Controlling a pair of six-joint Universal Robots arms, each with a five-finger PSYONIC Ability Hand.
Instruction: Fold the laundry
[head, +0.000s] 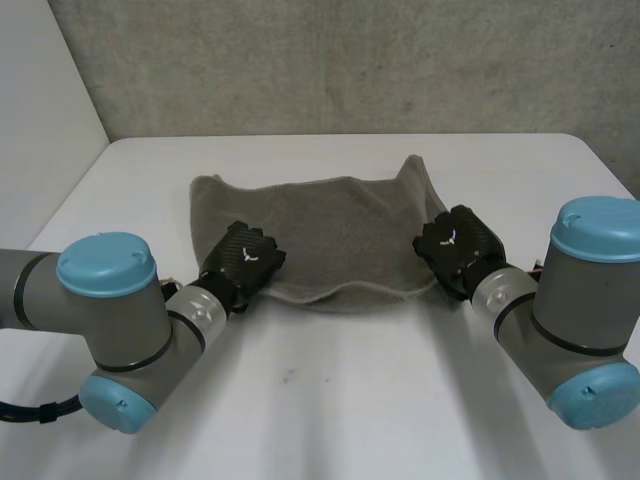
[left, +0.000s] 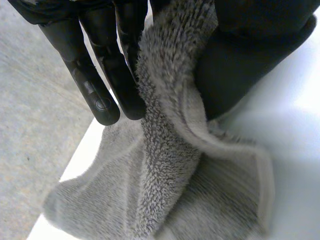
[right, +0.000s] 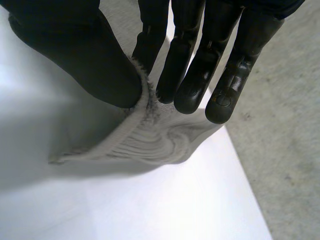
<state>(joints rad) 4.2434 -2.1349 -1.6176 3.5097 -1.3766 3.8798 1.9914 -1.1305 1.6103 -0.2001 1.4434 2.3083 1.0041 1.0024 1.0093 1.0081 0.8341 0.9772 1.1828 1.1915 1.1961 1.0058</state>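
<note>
A grey towel (head: 320, 235) lies spread out on the white table (head: 350, 400), with its far right corner sticking up. My left hand (head: 245, 258) is at the towel's near left corner. In the left wrist view a ridge of the towel (left: 165, 165) rises between that hand's straight fingers (left: 95, 85) and its thumb (left: 240, 65), which pinch it. At the near right corner sits my right hand (head: 455, 245). There the towel's edge (right: 150, 140) is pinched between the thumb (right: 85, 55) and the fingers (right: 200, 75), and lifted a little off the table.
A grey concrete wall (head: 350, 60) stands behind the table's far edge. Grey floor (left: 30, 125) lies beyond the table's edges in both wrist views. Bare table stretches in front of the towel, between my two arms.
</note>
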